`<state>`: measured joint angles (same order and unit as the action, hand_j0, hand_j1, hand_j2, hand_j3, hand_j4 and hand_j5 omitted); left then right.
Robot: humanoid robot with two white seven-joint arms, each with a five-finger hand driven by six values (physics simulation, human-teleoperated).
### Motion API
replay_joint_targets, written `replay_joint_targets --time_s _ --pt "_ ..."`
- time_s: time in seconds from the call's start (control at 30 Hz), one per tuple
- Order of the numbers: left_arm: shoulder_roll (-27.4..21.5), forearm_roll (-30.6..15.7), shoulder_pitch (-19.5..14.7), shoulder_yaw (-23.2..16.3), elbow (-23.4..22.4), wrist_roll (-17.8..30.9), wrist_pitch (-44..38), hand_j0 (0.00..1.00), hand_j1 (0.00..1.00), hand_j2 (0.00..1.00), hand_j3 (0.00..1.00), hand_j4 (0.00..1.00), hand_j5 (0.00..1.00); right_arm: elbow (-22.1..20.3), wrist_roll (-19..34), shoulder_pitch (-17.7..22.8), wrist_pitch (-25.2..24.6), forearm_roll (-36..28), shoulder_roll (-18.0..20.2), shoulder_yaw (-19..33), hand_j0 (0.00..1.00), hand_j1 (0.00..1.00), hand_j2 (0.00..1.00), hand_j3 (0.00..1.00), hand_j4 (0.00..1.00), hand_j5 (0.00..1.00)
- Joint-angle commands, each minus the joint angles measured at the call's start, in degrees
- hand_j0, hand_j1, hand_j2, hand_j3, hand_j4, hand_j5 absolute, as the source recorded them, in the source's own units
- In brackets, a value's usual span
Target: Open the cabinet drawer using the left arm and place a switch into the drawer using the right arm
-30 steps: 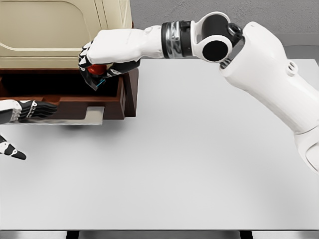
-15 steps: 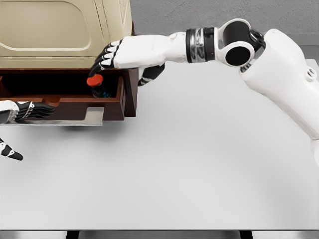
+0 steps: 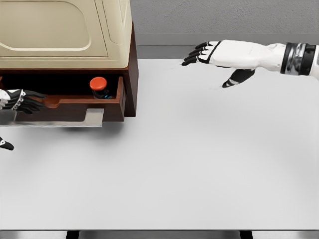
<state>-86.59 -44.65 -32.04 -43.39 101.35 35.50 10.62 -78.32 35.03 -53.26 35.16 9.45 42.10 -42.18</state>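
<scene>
The cabinet (image 3: 65, 35) has a cream top and brown sides, and stands at the table's back left. Its drawer (image 3: 75, 107) is pulled out toward me. The switch (image 3: 98, 85), with a red button on a dark base, sits inside the drawer at its right end. My right hand (image 3: 209, 56) hovers over the table to the right of the cabinet, well away from the drawer, fingers spread and holding nothing. My left hand (image 3: 22, 101) is at the left edge, fingers resting on the drawer's front rim.
The white table (image 3: 199, 159) stretches to the right and front of the cabinet. A grey wall runs behind it.
My right hand let go of the switch, which now sits in the drawer. The hand then pulled back to the right, away from the cabinet. The left hand slid slightly left.
</scene>
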Motion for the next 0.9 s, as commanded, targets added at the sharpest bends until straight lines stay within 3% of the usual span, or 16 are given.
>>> replay_joint_targets --time_s 0.0,0.1,0.23,0.27,0.37,0.4,0.6,0.87 --pt "-0.5 -2.9 -0.7 0.7 0.0 -0.5 -0.1 1.00 1.00 1.00 1.00 1.00 1.00 4.8 0.0 0.1 -0.2 -0.3 0.6 0.3 1.00 1.00 1.00 1.00 1.00 1.00" --pt "-1.7 -4.0 -2.4 0.7 0.0 -0.5 0.0 1.00 1.00 1.00 1.00 1.00 1.00 8.4 0.0 1.6 -0.2 -0.3 0.6 0.3 1.00 1.00 1.00 1.00 1.00 1.00" --pt "-2.4 -5.9 -5.8 0.7 0.0 -0.5 0.0 1.00 1.00 1.00 1.00 1.00 1.00 8.5 0.0 1.9 -0.2 -0.3 0.9 0.5 1.00 1.00 1.00 1.00 1.00 1.00" --pt "-1.4 -6.1 -7.8 0.8 0.0 -0.5 0.2 1.00 1.00 1.00 1.00 1.00 1.00 8.4 0.0 1.9 -0.2 -0.3 0.8 0.5 1.00 1.00 1.00 1.00 1.00 1.00" --pt "9.4 -8.4 -12.5 0.9 0.0 -0.5 0.4 1.00 1.00 1.00 1.00 1.00 1.00 8.5 0.0 2.7 -0.2 -0.3 0.9 0.4 1.00 1.00 1.00 1.00 1.00 1.00" --pt "10.8 -8.5 -13.5 0.9 0.0 -0.5 0.4 1.00 1.00 1.00 1.00 1.00 1.00 8.5 0.0 3.0 -0.2 -0.3 0.9 0.4 1.00 1.00 1.00 1.00 1.00 1.00" --pt "20.4 -8.6 -13.7 0.7 0.0 -0.5 0.6 1.00 1.00 1.00 1.00 1.00 1.00 8.5 0.0 4.6 -0.2 -0.3 2.0 1.0 1.00 1.00 1.00 1.00 1.00 1.00" --pt "23.0 -8.6 -12.3 -0.1 0.0 -0.5 0.5 1.00 1.00 1.00 1.00 1.00 1.00 10.9 0.0 5.1 -0.2 -0.3 2.0 1.1 1.00 1.00 1.00 1.00 1.00 1.00"
